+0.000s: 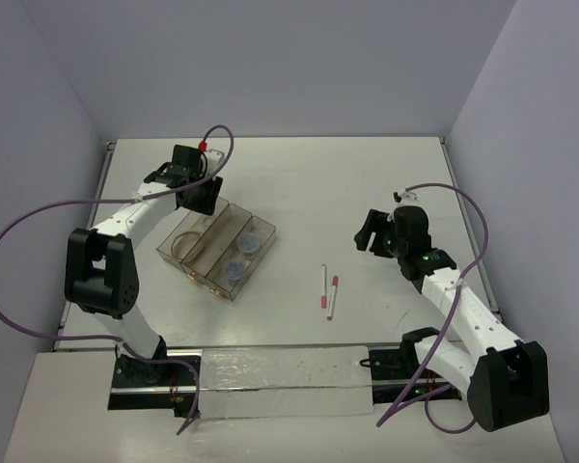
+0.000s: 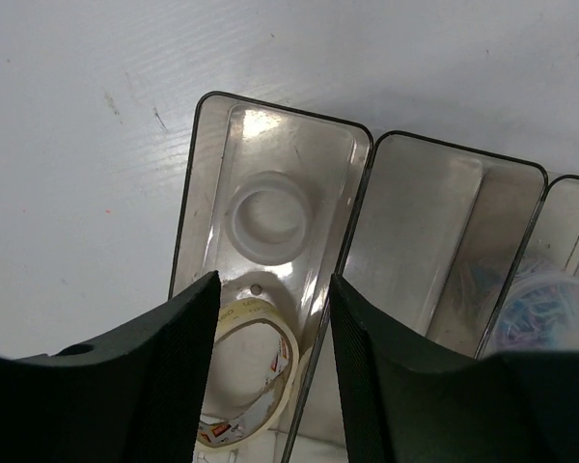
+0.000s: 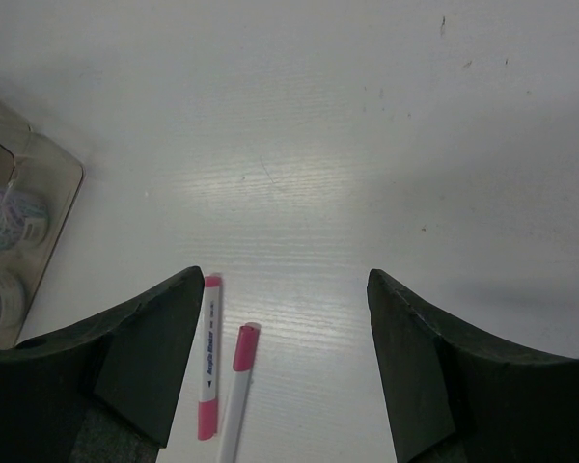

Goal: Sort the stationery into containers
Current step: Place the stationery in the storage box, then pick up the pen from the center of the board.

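The clear brownish tray [image 1: 215,249] lies left of centre, with three long compartments. Its left compartment holds the tan loop [image 1: 186,243] and, in the left wrist view, the white tape ring [image 2: 265,217] beyond the tan loop [image 2: 251,371]. Its right compartment holds two blue-filled jars [image 1: 250,243] [image 1: 235,269]. The middle compartment [image 2: 415,241] shows nothing in it. My left gripper [image 1: 201,204] hovers open and empty over the tray's far end. Two white pens [image 1: 323,283] [image 1: 332,296] lie on the table. My right gripper [image 1: 372,234] is open and empty, up and right of the pens [image 3: 210,357] [image 3: 236,386].
The white table [image 1: 367,174] has raised edges against the walls. Both arms' purple cables loop above the sides. In the right wrist view the tray's end [image 3: 63,183] with both jars [image 3: 10,217] sits at the left edge.
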Controlling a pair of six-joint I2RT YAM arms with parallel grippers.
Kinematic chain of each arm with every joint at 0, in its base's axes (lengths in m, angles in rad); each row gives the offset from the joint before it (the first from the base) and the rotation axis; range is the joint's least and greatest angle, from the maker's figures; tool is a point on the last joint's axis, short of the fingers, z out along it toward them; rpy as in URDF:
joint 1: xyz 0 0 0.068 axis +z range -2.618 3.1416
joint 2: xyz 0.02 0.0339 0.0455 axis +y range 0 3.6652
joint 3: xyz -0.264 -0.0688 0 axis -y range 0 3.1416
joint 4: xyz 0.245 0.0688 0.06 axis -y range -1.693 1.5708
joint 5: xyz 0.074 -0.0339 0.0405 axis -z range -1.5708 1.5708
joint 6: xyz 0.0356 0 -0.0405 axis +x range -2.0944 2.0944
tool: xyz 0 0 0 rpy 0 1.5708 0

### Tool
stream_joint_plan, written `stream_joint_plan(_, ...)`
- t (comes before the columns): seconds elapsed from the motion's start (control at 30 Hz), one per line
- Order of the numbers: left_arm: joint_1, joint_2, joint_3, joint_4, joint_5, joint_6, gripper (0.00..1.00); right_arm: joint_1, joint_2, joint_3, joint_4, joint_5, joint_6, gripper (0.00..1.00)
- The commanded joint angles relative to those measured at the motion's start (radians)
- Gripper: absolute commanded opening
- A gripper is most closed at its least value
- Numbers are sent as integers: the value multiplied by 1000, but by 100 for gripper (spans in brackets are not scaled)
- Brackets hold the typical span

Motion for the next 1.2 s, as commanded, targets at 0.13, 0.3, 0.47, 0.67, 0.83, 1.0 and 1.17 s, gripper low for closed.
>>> stream_joint_plan(0.13,-46,-151,89,3,49,-114,54,-8,-8,31,-30,37,13,76)
stream_joint_plan(0.3,-313,-191,191,-98,18,-108,50,-8,-3,29,-42,69,37,77)
stream_joint_plan(0.47,-627,-120,108,-46,63,-111,50,-24,-44,-8,-20,122,113,79)
stream_joint_plan(0.67,-690,71,183,35,97,-279,51,-93,-144,-41,-44,186,180,85)
stream_joint_plan(0.83,-762,203,222,75,35,-379,51,-100,-160,-40,-73,217,176,85)
stream_joint_plan(1.0,-781,288,248,50,29,-423,51,-100,-157,-52,-74,205,158,85)
stream_joint_plan(1.17,-781,314,223,55,22,-441,51,-101,-155,-75,-52,179,152,84)
